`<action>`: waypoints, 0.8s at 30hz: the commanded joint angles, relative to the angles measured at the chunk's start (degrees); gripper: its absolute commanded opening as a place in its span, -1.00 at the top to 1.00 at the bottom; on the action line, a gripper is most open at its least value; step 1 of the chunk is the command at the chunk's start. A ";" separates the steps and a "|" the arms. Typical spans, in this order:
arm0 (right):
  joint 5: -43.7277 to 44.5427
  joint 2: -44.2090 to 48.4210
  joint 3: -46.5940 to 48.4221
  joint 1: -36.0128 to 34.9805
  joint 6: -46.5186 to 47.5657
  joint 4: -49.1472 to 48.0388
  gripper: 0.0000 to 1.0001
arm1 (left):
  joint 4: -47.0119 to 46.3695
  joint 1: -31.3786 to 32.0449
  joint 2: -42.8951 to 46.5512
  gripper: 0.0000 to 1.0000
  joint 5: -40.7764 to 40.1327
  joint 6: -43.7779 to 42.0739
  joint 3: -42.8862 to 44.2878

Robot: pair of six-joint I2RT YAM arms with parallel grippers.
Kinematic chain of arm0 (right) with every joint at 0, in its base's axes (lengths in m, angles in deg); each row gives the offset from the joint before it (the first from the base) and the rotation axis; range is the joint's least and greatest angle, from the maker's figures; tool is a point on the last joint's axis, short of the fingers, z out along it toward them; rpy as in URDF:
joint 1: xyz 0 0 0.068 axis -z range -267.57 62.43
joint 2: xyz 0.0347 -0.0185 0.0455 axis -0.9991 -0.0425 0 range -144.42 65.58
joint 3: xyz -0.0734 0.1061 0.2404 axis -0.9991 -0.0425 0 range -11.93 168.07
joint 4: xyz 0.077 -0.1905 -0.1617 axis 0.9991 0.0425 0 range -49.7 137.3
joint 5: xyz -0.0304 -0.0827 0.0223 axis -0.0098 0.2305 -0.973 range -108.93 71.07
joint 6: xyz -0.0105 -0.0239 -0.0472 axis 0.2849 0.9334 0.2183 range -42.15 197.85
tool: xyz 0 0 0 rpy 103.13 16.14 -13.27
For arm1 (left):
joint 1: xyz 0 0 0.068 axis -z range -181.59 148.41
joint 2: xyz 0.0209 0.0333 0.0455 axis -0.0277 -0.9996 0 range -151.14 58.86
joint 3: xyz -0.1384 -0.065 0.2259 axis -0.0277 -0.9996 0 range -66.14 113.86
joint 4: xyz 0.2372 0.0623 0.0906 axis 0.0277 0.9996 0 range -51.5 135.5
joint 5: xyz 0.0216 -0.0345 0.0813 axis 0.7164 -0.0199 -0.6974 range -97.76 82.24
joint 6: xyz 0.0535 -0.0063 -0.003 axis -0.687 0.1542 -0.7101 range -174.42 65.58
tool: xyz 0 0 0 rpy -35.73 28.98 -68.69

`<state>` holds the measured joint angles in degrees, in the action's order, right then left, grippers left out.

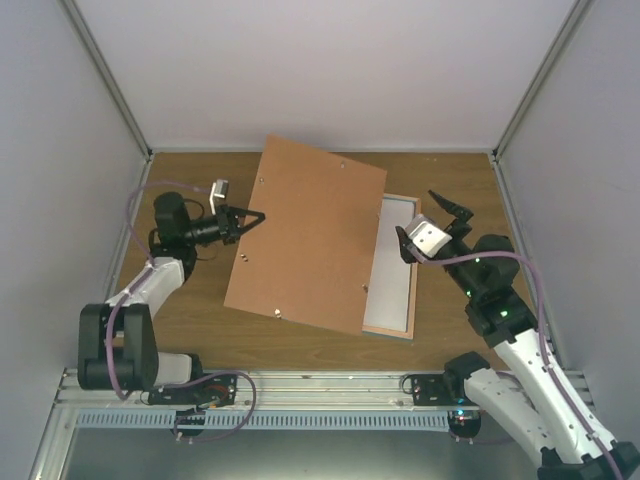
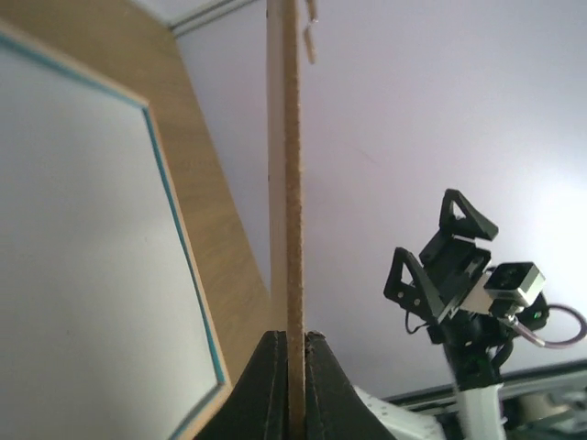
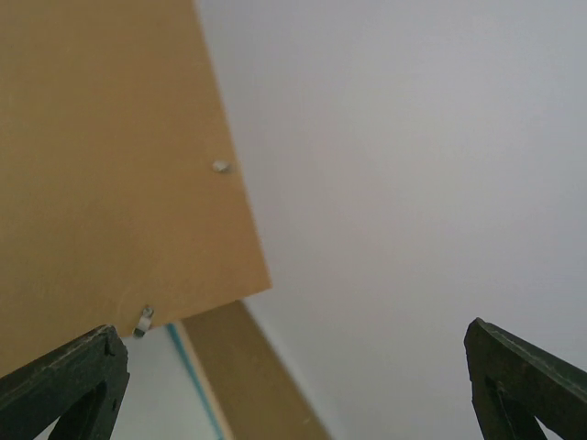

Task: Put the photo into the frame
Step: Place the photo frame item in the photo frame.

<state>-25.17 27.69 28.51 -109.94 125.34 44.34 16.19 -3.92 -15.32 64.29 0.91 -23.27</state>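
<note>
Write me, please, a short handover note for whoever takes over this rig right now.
Left gripper: shut on the left edge of the backing board, holding it lifted off the frame.
Right gripper: open, holding nothing, hovering by the frame's right side.
Frame: flat on the table, partly under the board.
Photo: not in view.
Done: backing removed.
Left: lay the photo in, refit the backing.

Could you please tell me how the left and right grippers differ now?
The left gripper is shut on the left edge of the brown backing board; the right gripper is open and empty. The left gripper is left of the board; the right gripper hovers at the right edge of the frame. Both are black and two-fingered.
</note>
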 commanded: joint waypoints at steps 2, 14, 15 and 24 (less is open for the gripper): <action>-0.41 -1.41 2.28 2.50 -18.65 7.43 -0.99 | -25.39 1.92 -4.47 1.00 -1.41 16.76 -4.23; -26.75 -22.85 16.52 22.19 -29.41 23.18 -0.86 | -37.86 5.27 -17.22 1.00 -1.73 21.05 -3.48; -29.78 -24.58 17.45 24.73 -31.48 23.16 -0.85 | -39.60 5.62 -18.10 1.00 -1.40 21.84 -2.82; -44.19 -41.99 21.38 39.32 -45.09 21.32 -0.49 | -48.83 8.17 -26.06 1.00 -2.69 25.21 -1.01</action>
<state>-61.05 -8.94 49.34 -73.24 88.07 64.69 -21.25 2.86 -38.70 61.84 23.21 -26.65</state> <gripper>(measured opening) 0.799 0.037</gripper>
